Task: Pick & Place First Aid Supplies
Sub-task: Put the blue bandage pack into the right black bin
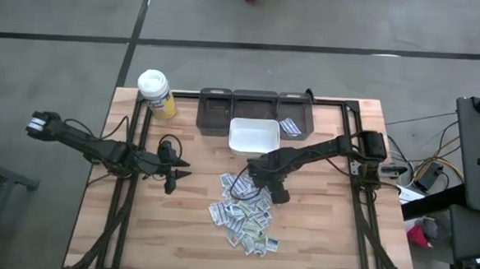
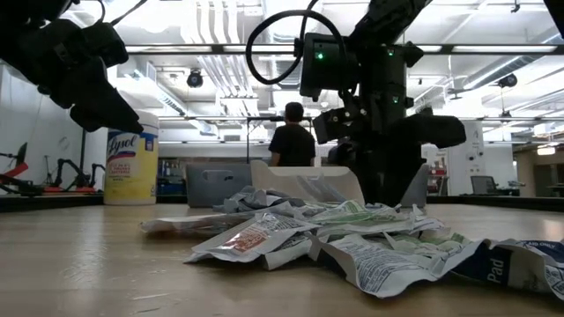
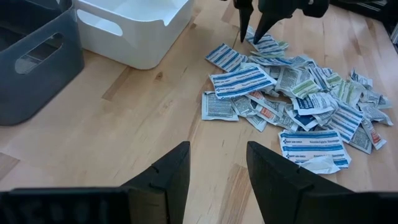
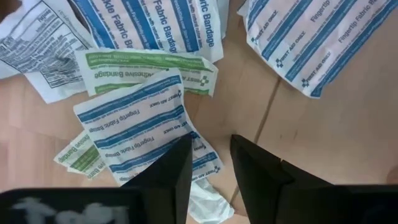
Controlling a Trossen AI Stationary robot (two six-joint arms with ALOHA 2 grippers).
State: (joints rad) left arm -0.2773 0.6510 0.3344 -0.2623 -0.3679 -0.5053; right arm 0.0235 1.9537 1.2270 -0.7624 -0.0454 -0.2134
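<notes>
The first aid supplies point(image 1: 244, 215) are several small flat paper packets with blue, green or red print, heaped loosely on the wooden table near its middle; the low view shows the heap point(image 2: 352, 238) close up. My right gripper point(image 1: 259, 178) points down at the heap's far edge. It is open by a narrow gap point(image 4: 209, 160), and the corner of a blue-striped packet point(image 4: 134, 124) lies between its fingers. My left gripper point(image 1: 184, 169) is open point(image 3: 217, 158) and hangs above bare wood to the left of the heap. My right gripper comes from above, pointing down, with one fingertip point(image 4: 177, 158) over the lower corner point(image 4: 202, 155) of the blue-striped packet, which lies flat on the heap. Whether the fingers touch it, I cannot tell.
A white bin point(image 1: 233, 136) stands just beyond the heap, with a row of grey bins point(image 1: 217, 108) behind it; the right-hand one holds a packet point(image 1: 290, 126). A yellow bottle with a white lid point(image 1: 156, 93) stands at the far left corner. A person point(image 2: 293, 141) stands in the room beyond.
</notes>
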